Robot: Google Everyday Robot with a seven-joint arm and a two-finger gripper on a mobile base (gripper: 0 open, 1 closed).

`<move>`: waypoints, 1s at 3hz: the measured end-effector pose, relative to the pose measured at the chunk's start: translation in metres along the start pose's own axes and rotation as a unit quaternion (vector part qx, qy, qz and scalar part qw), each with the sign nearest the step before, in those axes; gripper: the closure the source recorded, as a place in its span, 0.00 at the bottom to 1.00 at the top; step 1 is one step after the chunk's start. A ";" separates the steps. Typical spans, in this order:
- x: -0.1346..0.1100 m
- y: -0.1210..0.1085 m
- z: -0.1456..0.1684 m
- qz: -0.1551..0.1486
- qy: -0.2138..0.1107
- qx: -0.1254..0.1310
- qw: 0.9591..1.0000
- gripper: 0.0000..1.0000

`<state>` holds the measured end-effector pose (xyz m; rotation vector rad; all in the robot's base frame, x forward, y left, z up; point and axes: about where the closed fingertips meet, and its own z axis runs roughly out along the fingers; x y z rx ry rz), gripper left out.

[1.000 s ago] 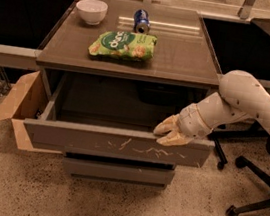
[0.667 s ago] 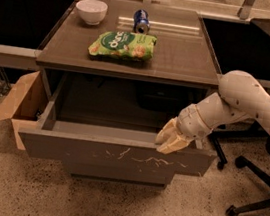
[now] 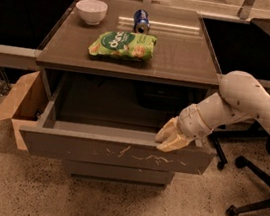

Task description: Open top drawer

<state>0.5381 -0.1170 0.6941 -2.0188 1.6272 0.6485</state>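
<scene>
Resting on scratched grey top drawer (image 3: pixel 93 148) edge: pale hand (image 3: pixel 170 138).

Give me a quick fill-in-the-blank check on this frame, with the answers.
1. The top drawer stands pulled ____.
2. The claw rests on that drawer's ____ panel, at its top edge.
3. The chip bag is coloured ____.
4. Beside the bowl lies a blue ____.
Answers: open; front; green; can.

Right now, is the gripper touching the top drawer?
Touching. The camera view shows the gripper resting on the upper edge of the top drawer front, near its right end, with no gap visible.
</scene>
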 end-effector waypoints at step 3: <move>-0.012 -0.002 -0.042 -0.024 -0.015 0.005 1.000 0.06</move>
